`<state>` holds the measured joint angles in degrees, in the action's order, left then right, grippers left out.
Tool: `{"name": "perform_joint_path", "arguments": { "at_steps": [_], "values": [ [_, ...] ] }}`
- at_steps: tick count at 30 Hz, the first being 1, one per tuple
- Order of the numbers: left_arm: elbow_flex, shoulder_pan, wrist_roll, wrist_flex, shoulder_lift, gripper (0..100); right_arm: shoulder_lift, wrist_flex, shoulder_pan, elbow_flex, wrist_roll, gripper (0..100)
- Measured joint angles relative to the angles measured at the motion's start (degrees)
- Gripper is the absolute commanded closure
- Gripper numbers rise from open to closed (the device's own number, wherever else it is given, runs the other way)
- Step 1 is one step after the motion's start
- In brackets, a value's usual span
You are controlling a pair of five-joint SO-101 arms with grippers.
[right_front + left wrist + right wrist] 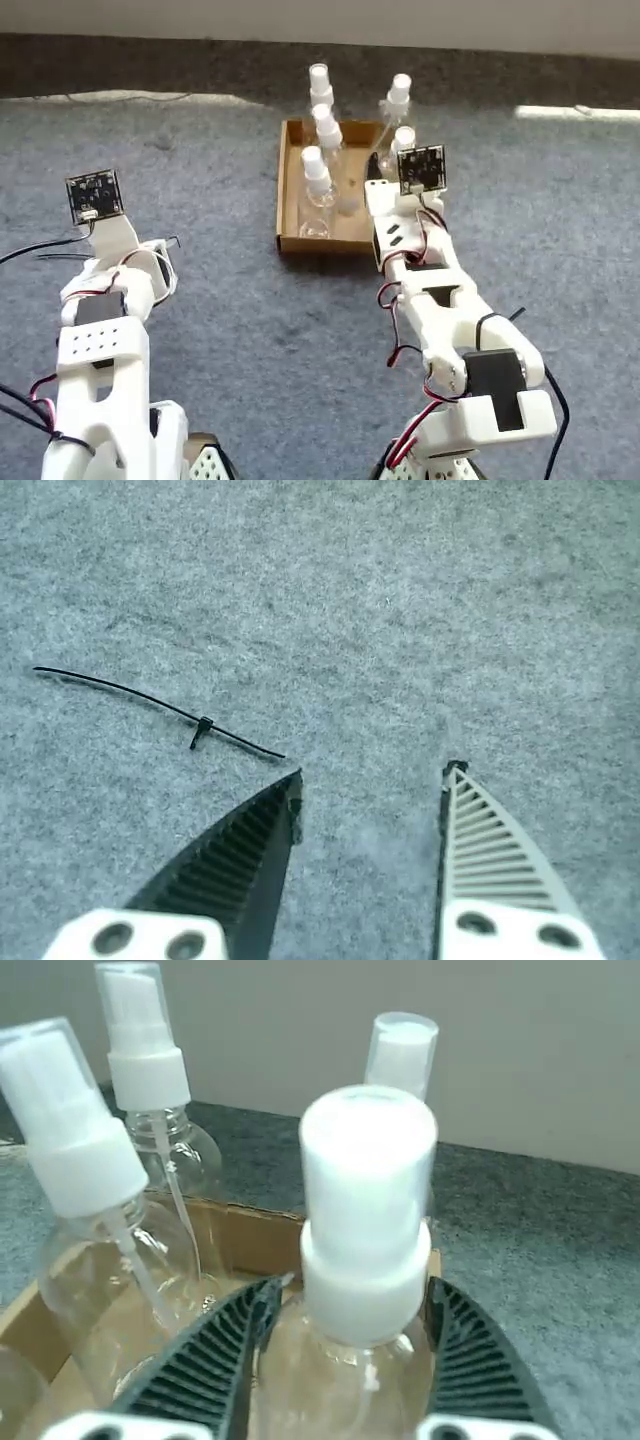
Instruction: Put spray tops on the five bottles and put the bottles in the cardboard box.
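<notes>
The cardboard box (292, 190) lies on the grey carpet with five clear bottles inside it, all with white spray tops. My right gripper (350, 1290) is part open around one capped bottle (368, 1210) at its shoulder, at the box's right side (404, 140). Two of the capped bottles (319, 85) (398, 95) stand at the back of the box. Well to the left of the box, my left gripper (370, 775) hangs open over bare carpet.
A black cable tie (200, 725) lies on the carpet just ahead of the left gripper's fingertips. A pale wall (500, 1050) rises behind the bottles. Open carpet (230, 320) stretches between the two arms.
</notes>
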<state>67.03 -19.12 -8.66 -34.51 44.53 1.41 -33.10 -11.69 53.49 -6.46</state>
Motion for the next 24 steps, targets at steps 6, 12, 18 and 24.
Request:
{"name": "perform_joint_path", "arguments": {
  "at_steps": [6, 12, 18, 24],
  "values": [
    [0.0, 0.0, 0.0, 0.0, 0.0, 79, 0.0, 0.0, -0.62, 0.0, 0.0, 83.4],
    [0.0, 0.0, 0.0, 0.0, 0.0, 79, 0.0, 0.0, -0.97, 0.0, 0.0, 73.6],
    [0.0, 0.0, 0.0, 0.0, 0.0, 79, 0.0, 0.0, -0.88, 0.0, 0.0, 70.6],
    [0.0, 0.0, 0.0, 0.0, 0.0, 79, 0.0, 0.0, -0.88, 0.0, 0.0, 70.6]
  ]
}}
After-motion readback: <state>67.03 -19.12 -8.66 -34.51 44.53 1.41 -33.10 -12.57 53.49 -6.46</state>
